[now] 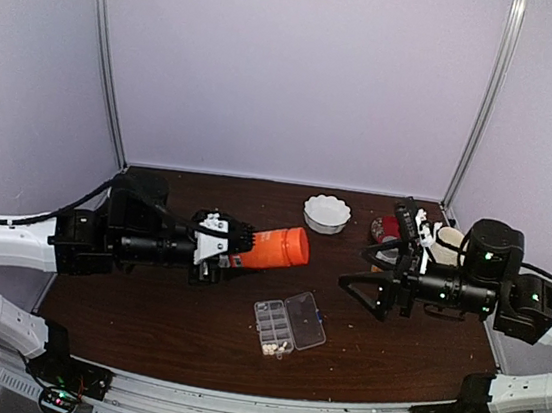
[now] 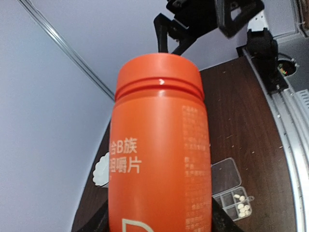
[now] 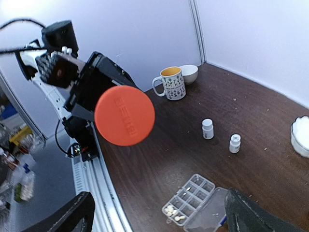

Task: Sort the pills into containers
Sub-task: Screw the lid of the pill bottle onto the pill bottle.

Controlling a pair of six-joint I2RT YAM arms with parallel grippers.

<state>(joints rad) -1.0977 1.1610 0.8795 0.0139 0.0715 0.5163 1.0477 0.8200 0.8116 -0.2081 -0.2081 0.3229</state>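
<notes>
A dark wooden table (image 1: 141,321) is seen from above, with a clear organiser box (image 1: 304,321) lying open near its front middle. Left of the box and a little beyond it, the left fingers (image 1: 233,250) are clenched around the base of an orange bottle (image 1: 276,249). They hold it on its side above the table, capped end pointing right towards the other arm. The bottle carries pale printed lettering, and its round orange cap (image 3: 124,116) is on. In the box, the compartment tray sits on the left and the hinged clear lid lies folded flat to its right. The pills (image 1: 273,345) form a small cream-white cluster in the cells at the tray's near end. Beyond the box, close to the back wall, stands a white scalloped bowl (image 1: 326,214). Right of the box, the right fingers (image 1: 364,290) are released and spread wide, grasping nothing, raised above the table and facing the bottle's cap. To the left and beyond the box, a patterned mug (image 3: 171,83) stands just beside a small white bowl (image 3: 189,73) in the back corner. Two tiny white bottles (image 3: 207,129) stand upright between the mug and the box, a little apart.
</notes>
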